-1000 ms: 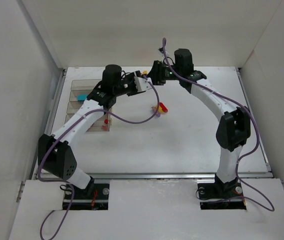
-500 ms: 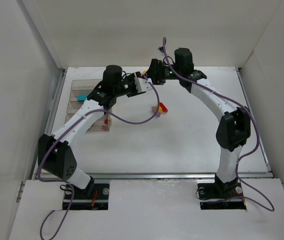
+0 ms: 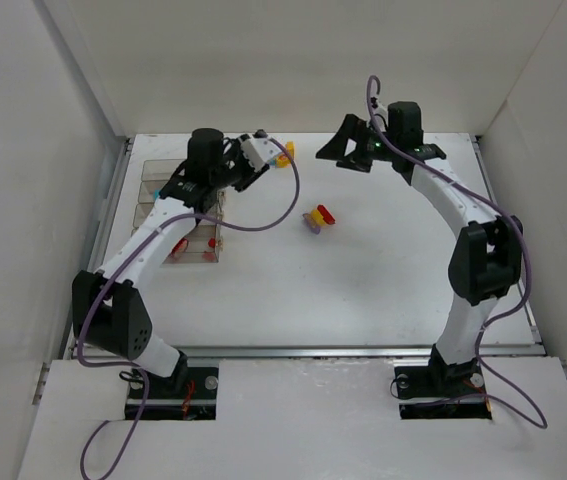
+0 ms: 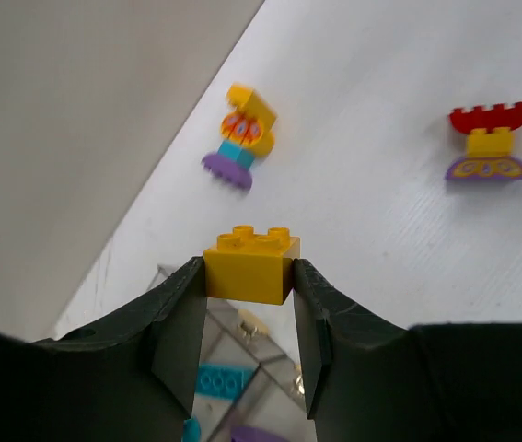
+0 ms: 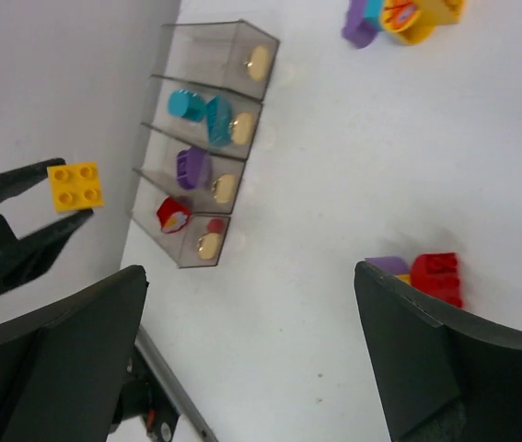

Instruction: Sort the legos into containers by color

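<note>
Gripping a small yellow four-stud plastic brick [image 4: 251, 265], the left tool [image 4: 249, 287] pinches it by two opposite side walls with the studs facing sideways. That keeps it clear of the white worktop [image 4: 408, 239], ready to fall straight out when the fingers part. The brick hangs just beside the block of four clear smoky plastic bins [image 5: 216, 41], which stands at the left edge of the worktop.

The bins already show the sorting rule. One holds cyan pieces, the next purple, the nearest red, and the far one has no brick in it, so that is probably where yellow belongs.

The right tool [image 5: 249, 276] stands wide open with nothing between its fingers. It sits high over the far middle of the worktop, well apart from the bins, likely so the left arm has room.

Two loose clusters lie unsorted: a red, yellow and purple stack [image 4: 489, 143] in the middle, and a yellow, cyan and purple stack [image 4: 237, 138] near the back wall. Both will need pulling apart before binning.
</note>
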